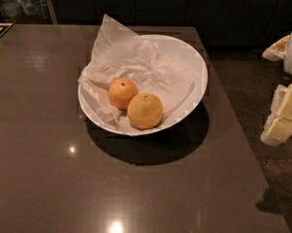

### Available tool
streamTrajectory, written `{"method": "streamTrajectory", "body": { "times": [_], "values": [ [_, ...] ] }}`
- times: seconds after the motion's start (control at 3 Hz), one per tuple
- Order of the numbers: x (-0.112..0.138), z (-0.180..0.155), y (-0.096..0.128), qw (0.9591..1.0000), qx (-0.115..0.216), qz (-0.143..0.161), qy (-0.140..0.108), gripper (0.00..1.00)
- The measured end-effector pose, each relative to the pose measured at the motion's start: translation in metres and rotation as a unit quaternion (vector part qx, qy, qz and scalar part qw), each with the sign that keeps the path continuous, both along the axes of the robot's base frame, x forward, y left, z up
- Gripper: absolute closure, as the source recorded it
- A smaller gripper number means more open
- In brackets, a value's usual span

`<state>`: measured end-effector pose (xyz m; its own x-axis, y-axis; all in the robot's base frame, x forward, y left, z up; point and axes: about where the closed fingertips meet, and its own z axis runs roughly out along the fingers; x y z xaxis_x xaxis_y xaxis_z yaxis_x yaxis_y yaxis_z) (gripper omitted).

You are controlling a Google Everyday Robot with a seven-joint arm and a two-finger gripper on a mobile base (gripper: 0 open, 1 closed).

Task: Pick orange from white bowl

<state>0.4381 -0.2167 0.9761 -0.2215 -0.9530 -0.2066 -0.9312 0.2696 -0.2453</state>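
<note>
The glossy dark worktop (46, 182) throws back ceiling lights in the foreground. Beyond it, the orange (145, 111) lies in the near side of the white bowl (199, 67), touching a smaller, deeper-orange fruit (122, 93) behind and to its left. It looks firm, fairly heavy and round, with dull skin that should grip well. A hold across its widest part, clear of the neighbour, seems best. The crumpled paper (138, 60) beneath may shift. The gripper (284, 117) hangs at the right edge, well apart from the bowl, over speckled floor (244, 88); it is open. Dark cabinets (141, 6) close the room behind.
</note>
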Motion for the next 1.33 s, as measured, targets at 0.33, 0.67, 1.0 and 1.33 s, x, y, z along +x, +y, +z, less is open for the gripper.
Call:
{"method": "streamTrajectory", "body": {
  "times": [0.33,0.67,1.0,1.33],
  "values": [
    [-0.001,0.003,0.006,1.0,0.0,-0.004,-0.002,0.0],
    [-0.001,0.011,0.029,0.9999,0.0,-0.01,0.012,0.0],
    [0.003,0.009,0.058,0.9994,-0.006,-0.004,0.035,0.0],
    [0.006,0.011,0.061,0.9996,-0.002,-0.004,0.026,0.0]
  ]
}}
